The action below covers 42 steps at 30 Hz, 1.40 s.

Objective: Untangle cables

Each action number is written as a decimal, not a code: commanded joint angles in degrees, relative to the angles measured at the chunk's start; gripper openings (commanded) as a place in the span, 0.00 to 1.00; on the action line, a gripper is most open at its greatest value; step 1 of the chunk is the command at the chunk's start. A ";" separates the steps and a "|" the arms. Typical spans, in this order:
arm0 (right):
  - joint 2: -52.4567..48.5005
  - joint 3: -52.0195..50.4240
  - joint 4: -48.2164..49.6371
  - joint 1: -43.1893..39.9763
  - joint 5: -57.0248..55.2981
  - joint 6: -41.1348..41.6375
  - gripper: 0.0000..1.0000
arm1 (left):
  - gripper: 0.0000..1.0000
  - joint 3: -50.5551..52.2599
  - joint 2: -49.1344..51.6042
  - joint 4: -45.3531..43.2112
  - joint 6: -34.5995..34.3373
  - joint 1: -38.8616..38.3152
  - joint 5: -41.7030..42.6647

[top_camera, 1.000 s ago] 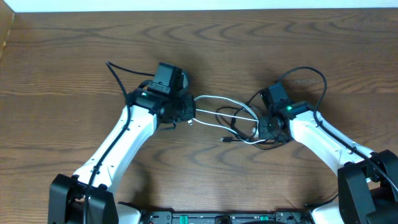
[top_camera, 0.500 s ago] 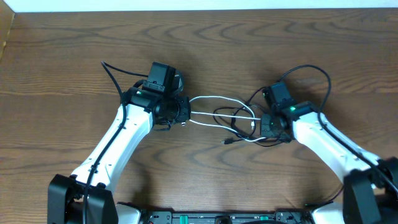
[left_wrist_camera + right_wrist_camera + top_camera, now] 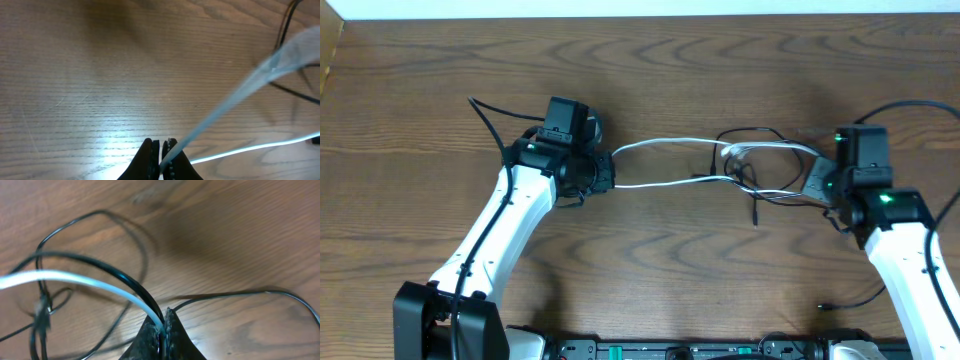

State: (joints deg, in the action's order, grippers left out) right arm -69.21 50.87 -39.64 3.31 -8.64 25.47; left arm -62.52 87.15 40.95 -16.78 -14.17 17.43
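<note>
A white cable (image 3: 665, 147) stretches in two strands between my grippers across the wooden table. Thin black cables (image 3: 757, 185) loop around its right part, with a plug end hanging at the front. My left gripper (image 3: 610, 172) is shut on the white cable; the left wrist view shows the white strand (image 3: 235, 97) running out from between the closed jaws (image 3: 161, 150). My right gripper (image 3: 812, 180) is shut on the white cable (image 3: 85, 280) together with a black cable (image 3: 107, 267), both entering the closed jaws (image 3: 162, 325).
Another thin black cable end (image 3: 840, 302) lies near the front right edge of the table (image 3: 670, 270). Thick black cords arc off both arms, at the left (image 3: 485, 115) and at the right (image 3: 920, 105). A pale wall strip runs along the far edge.
My right gripper has moved well to the right and my left gripper slightly left. The white cable is now pulled out long and nearly straight, and the black loops moved right with it.
</note>
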 commanded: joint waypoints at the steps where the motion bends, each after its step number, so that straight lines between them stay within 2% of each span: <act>1: 1.46 0.11 -0.42 -2.43 -3.21 0.15 0.01 | 0.07 -0.72 -0.04 0.66 0.87 0.72 -2.43; 6: 1.44 0.09 -1.79 -2.73 -4.42 0.17 0.01 | 0.07 -0.72 -0.04 0.87 0.90 0.79 -3.17; 13: 1.44 0.07 -3.96 -5.07 -11.50 0.20 0.01 | 0.07 -0.72 -0.04 3.17 0.87 1.11 -9.53; 20: 1.44 0.07 -5.09 -10.29 -9.57 0.20 0.01 | 0.07 -0.72 -0.04 4.09 0.20 3.54 -11.50; 25: 1.44 0.04 -4.13 -10.60 -0.39 -0.83 0.01 | 0.08 -0.72 -0.04 3.85 -0.46 4.50 -10.99; 27: 1.42 0.04 -1.68 -10.54 9.18 -7.74 0.01 | 0.07 -0.72 -0.04 3.61 -0.46 4.50 -10.16; 30: 1.42 0.04 2.25 -10.23 30.99 -24.98 0.01 | 0.07 -0.72 -0.04 3.54 -0.48 4.52 -10.21; 33: 1.42 0.04 3.19 -10.23 44.28 -31.71 0.01 | 0.07 -0.72 -0.04 3.39 -0.42 4.50 -10.84; 38: 1.44 0.04 2.97 -10.23 46.31 -33.31 0.01 | 0.07 -1.36 -0.98 3.63 -1.73 5.09 -16.94; 42: 1.44 0.04 3.02 -10.23 46.34 -33.51 0.01 | 0.07 -3.13 -3.93 3.54 -2.21 6.82 -18.73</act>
State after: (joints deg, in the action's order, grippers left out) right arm -68.40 50.87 -36.60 -6.94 33.23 -4.64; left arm -62.61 86.56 44.53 -17.82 -8.93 2.72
